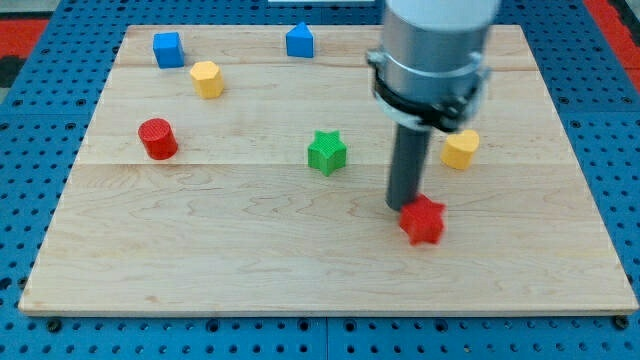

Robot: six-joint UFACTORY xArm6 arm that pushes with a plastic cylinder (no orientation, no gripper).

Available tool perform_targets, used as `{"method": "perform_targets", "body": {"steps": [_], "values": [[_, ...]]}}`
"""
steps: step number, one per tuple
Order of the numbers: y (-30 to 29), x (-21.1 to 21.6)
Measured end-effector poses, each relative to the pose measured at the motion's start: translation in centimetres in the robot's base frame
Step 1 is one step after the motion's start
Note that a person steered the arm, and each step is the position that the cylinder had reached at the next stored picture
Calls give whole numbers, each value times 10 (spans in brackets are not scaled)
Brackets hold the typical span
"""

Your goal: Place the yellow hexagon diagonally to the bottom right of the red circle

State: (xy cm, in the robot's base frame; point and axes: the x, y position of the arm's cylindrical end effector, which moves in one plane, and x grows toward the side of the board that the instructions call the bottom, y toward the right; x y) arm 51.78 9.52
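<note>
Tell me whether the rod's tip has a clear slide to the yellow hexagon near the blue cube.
Probably not. My tip sits beside the red star, and the yellow hexagon lies far toward the view's upper left. Only the green star stands on that line, so a slight detour looks wise.

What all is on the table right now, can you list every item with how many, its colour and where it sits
Wooden board: one, light wood, fills most of the view.
Cube: one, blue, top left.
Triangular block: one, blue, top centre.
Hexagon: one, yellow, upper left, below and right of the cube.
Circle: one, red, left side.
Green star: one, green, centre.
Rounded block: one, yellow, right of centre, shape unclear.
Red star: one, red, lower right of centre.
Pegboard surface: blue, around the board.
My tip: one dark rod, touching or nearly touching the red star's upper left.
</note>
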Motion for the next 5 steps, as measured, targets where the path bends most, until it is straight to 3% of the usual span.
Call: {"method": "perform_targets", "body": {"steps": [1, 2, 5], "values": [[58, 27], [29, -13], [-71, -193]]}}
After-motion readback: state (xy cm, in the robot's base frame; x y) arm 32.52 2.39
